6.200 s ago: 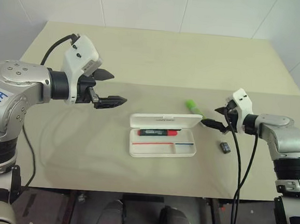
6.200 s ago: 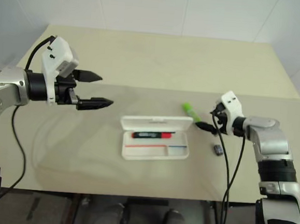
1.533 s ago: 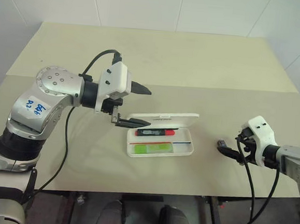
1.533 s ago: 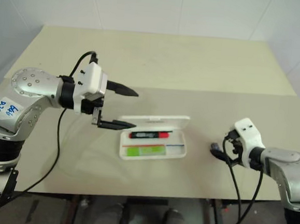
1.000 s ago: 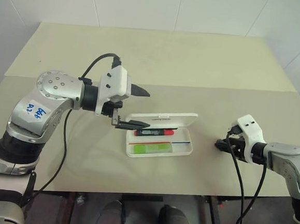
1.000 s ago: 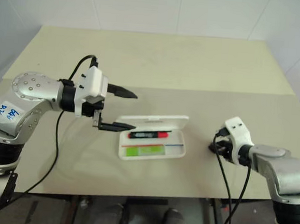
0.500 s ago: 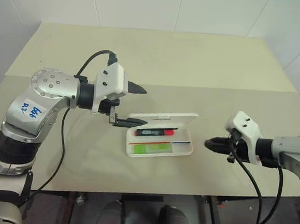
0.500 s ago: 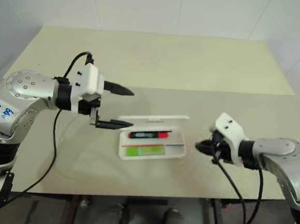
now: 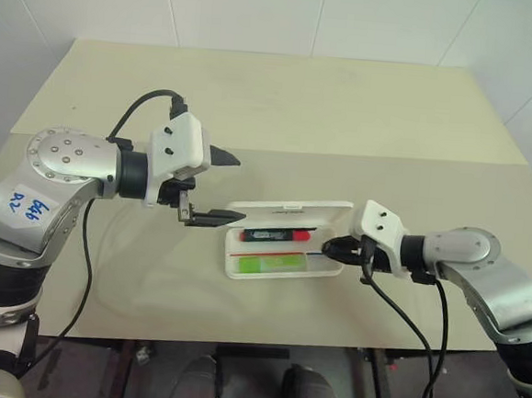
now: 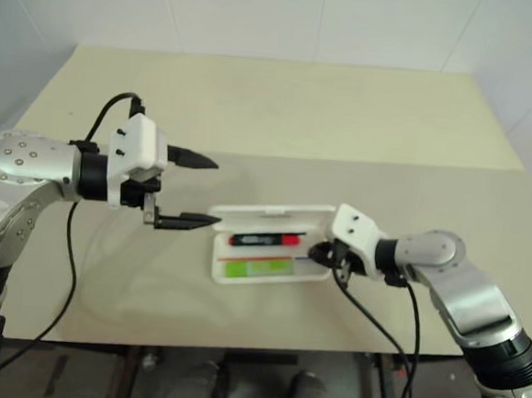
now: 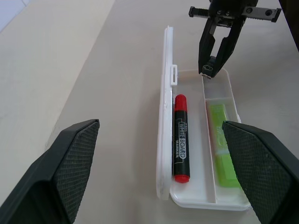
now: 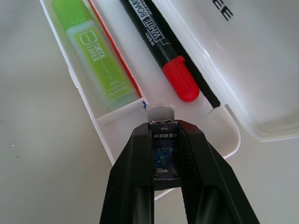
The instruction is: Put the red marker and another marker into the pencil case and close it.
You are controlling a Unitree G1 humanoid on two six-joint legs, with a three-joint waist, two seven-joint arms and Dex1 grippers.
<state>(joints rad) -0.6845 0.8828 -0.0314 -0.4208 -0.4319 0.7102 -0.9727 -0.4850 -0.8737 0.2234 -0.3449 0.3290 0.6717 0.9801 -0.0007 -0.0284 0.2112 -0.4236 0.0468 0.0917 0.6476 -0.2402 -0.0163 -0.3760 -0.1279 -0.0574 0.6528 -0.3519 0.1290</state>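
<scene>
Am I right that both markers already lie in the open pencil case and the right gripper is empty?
Not quite: the right gripper is shut on a small dark block, as the right wrist view shows. The red marker and green highlighter do lie in the open pencil case.

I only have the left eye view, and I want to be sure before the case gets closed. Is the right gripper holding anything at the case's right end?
Observer: Yes. The right gripper is shut on a small dark block with a printed label.
Operator: Where is its tip?
Observer: At the small end compartment of the white plastic pencil case, just past the cross divider.
Operator: Are both markers in?
Observer: Yes. The black marker with a red cap and the lime-green highlighter lie in separate long compartments, and the hinged lid is open.
</scene>
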